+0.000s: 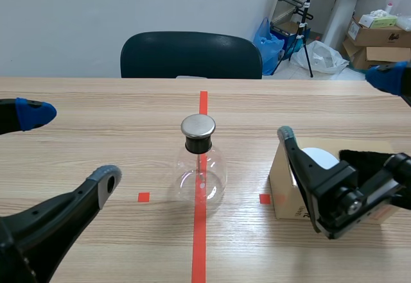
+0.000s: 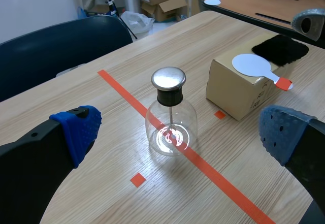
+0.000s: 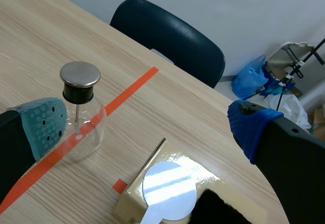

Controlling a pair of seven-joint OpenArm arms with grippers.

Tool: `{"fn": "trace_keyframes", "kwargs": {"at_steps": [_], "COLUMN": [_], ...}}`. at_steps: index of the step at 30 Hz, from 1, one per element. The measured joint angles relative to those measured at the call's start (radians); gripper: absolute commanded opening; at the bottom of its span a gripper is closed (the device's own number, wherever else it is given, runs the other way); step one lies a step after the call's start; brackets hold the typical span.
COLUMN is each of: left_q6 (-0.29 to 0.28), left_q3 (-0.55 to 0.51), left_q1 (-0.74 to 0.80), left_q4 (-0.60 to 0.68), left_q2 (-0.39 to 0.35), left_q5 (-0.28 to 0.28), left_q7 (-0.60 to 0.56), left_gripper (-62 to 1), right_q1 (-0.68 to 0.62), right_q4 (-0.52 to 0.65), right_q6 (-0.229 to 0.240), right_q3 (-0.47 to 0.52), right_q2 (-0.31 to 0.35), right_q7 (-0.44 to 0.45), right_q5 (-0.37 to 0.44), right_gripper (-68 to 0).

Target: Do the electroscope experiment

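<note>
Left claw (image 1: 70, 148) and right claw (image 1: 335, 106) both gape apart, empty. A glass flask (image 1: 200, 167) stands on the worktop (image 1: 96, 103) beside a cardboard box (image 1: 282, 187) carrying a white disc (image 1: 319, 158).

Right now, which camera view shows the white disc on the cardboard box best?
The left wrist view: the white disc lies whole on the cardboard box, handle and red tip included. The right wrist view shows the round part clearly, but the handle is cut off. In the scene view the right tool hides most of it.
</note>
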Motion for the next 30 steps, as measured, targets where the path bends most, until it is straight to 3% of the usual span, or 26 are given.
{"fn": "trace_keyframes", "kwargs": {"at_steps": [30], "left_q6": [0.0], "left_q3": [0.0], "left_q1": [0.0], "left_q4": [-0.002], "left_q2": [0.0], "left_q5": [0.003], "left_q7": [-0.029], "left_gripper": [1.4], "right_q1": [-0.001], "right_q4": [0.0], "right_q6": [0.0], "right_q3": [0.0], "right_q2": [0.0], "right_q7": [-0.012], "right_q5": [0.0], "right_gripper": [0.4]}}
